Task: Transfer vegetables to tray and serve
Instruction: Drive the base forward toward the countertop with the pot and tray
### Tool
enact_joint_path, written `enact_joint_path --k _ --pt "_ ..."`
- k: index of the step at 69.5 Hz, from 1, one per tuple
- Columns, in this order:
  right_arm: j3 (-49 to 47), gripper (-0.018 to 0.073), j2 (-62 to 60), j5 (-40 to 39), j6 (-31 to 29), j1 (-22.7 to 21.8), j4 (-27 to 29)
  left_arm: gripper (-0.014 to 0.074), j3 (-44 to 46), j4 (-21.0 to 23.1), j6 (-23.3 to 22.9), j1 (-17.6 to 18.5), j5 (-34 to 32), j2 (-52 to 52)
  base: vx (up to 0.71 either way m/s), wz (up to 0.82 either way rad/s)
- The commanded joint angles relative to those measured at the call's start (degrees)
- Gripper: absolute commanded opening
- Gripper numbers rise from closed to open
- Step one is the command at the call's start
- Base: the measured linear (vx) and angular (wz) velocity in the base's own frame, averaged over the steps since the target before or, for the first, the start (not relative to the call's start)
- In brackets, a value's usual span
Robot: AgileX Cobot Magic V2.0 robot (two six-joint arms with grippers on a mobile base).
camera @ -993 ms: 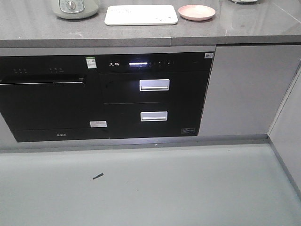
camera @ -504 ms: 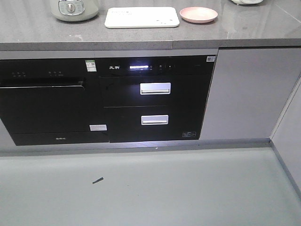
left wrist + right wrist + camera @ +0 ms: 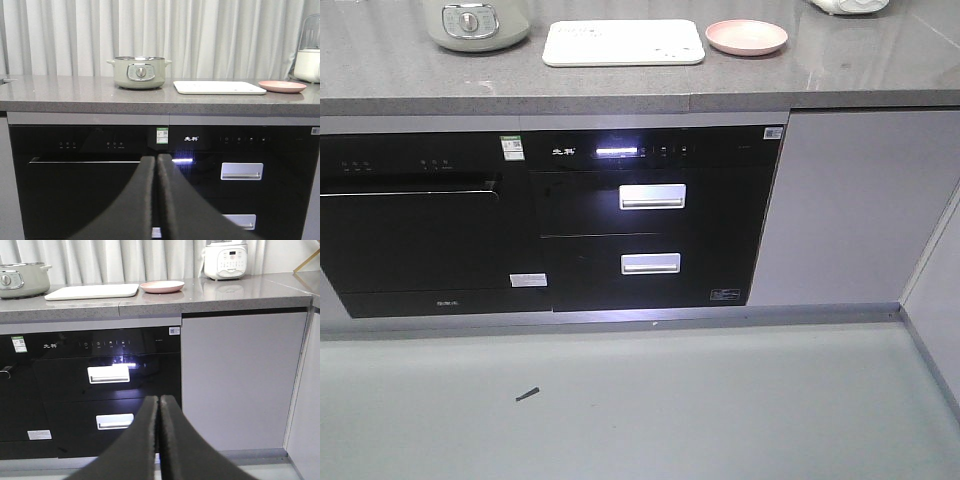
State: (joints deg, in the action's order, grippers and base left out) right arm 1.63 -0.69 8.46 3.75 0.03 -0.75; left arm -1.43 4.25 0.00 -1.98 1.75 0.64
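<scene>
The cream-white tray [image 3: 623, 43] lies flat on the grey countertop [image 3: 620, 85]; it also shows in the left wrist view as the tray [image 3: 219, 87] and in the right wrist view as the tray [image 3: 92, 291]. No vegetables show in any view. My left gripper [image 3: 156, 159] is shut with nothing between its fingers, held well short of the black appliance fronts. My right gripper [image 3: 159, 399] is shut and empty too, low in front of the cabinets. Neither gripper appears in the front view.
A round pink plate [image 3: 746, 37] sits just right of the tray. A pale green pot [image 3: 139, 72] stands to its left, a white cooker [image 3: 226, 260] farther right. Below are a black dishwasher [image 3: 415, 225] and drawer unit [image 3: 650, 225]. A dark scrap [image 3: 527, 395] lies on the floor.
The counter, the appliances and the floor scrap have slid slightly down in the front view, so the camera has shifted. Nothing on the counter has been moved.
</scene>
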Motion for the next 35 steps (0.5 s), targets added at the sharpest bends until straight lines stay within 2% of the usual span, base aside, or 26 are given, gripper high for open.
enact_joint_path --k 1,35 --pt "0.40 -0.0003 -0.16 -4.32 -0.15 -0.07 -0.47 -0.0006 -0.30 0.43 0.00 0.01 -3.95 0.79 0.07 0.01" --pt "0.40 -0.0003 -0.16 -4.32 -0.15 -0.07 -0.47 -0.0006 -0.30 0.43 0.00 0.01 -3.95 0.79 0.07 0.00"
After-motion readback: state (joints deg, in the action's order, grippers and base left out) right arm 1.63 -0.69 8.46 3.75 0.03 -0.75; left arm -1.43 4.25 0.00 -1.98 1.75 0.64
